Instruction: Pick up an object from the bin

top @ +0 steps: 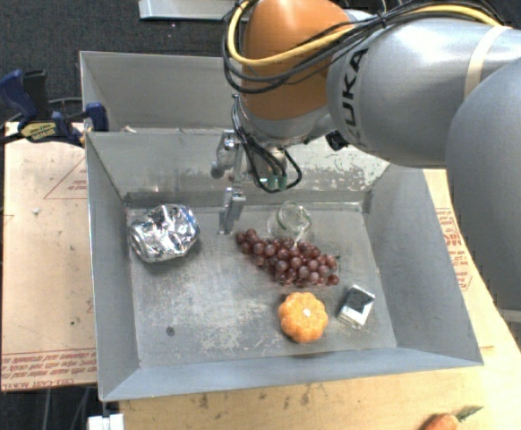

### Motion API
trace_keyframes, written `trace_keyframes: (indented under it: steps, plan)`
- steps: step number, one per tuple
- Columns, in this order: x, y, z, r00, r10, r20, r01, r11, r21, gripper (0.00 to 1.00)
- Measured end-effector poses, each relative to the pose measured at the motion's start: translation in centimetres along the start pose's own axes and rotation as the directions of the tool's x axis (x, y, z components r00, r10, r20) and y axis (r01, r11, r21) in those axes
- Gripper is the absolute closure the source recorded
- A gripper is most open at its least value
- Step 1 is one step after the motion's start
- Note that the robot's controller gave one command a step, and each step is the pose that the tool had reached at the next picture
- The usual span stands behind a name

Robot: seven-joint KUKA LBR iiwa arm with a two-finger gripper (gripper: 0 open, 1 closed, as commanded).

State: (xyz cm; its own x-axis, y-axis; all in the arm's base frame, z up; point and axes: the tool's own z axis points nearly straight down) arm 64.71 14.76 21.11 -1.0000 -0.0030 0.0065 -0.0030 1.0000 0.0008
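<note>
The thing nearest me is a bunch of dark red grapes (289,258). It is a loose cluster of small round berries, lying flat and stretched from upper left to lower right across the middle of the bin (243,330).

My fingers (233,220) hang at the back of the bin, near the foot of the rear wall, under my orange wrist cover (287,56). They sit just beside the upper left end of the grapes, slightly behind it. Whether they are spread or pressed together I cannot tell.

A crumpled ball of silver foil (164,233) lies to the left of my fingers, apart from them. A small clear glass piece (292,218) stands just behind the grapes, touching or nearly touching them. In front of the bunch is a round orange fruit (303,317), and just beside it on the right is a small black and white box (356,306).

The bin is grey metal with sloping walls, and its floor is scuffed and speckled. Beyond its far rim lies a dark carpeted floor (64,12).
</note>
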Motion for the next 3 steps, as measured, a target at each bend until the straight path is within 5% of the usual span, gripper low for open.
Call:
trace_keyframes:
  steps: [1, 2, 3]
  plan:
    - [-0.2, -0.1, -0.5, 1.000, 0.002, 0.008, -0.002, 1.000, -0.001, 0.00]
    - [0.1, 4.0, 6.0, 0.999, -0.053, 0.014, 0.053, 0.999, -0.001, 0.00]
    - [0.4, 7.4, 6.5, 0.990, -0.143, 0.002, 0.143, 0.990, 0.002, 0.00]
